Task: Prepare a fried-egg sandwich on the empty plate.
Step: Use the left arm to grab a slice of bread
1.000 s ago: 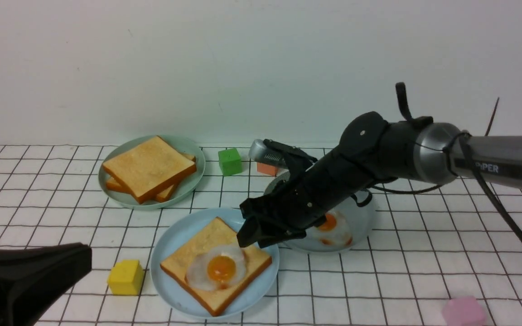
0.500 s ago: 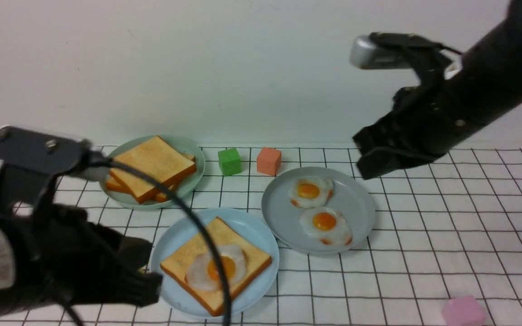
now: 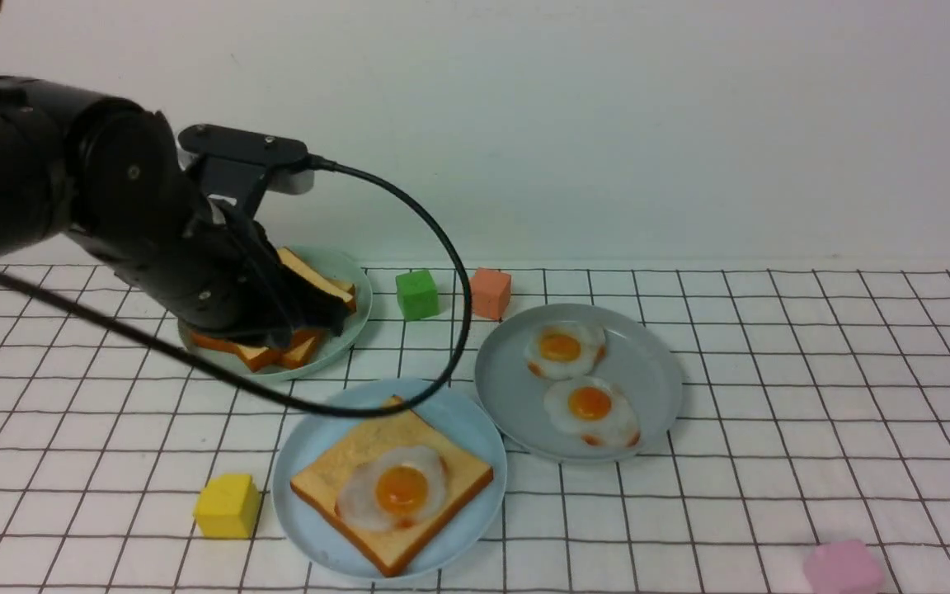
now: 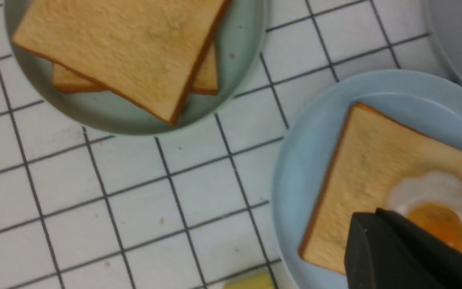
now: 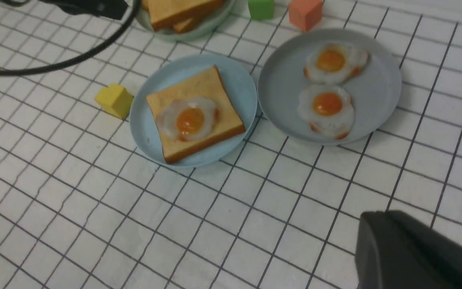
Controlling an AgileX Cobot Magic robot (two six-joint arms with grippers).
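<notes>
We see the glossy white fried egg (image 3: 392,488) flat on a square golden-brown toast slice (image 3: 359,441), one corner pointing near, on the round smooth sky-blue plate (image 3: 467,429) near centre; our left gripper (image 3: 318,318) is closed by the pale green plate (image 4: 243,60), the right gripper (image 5: 379,228) we cannot judge

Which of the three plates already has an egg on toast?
The light blue plate, nearest the robot: one fried egg lies on its toast slice. The grey plate holds only two eggs; the green plate only stacked toast.
</notes>
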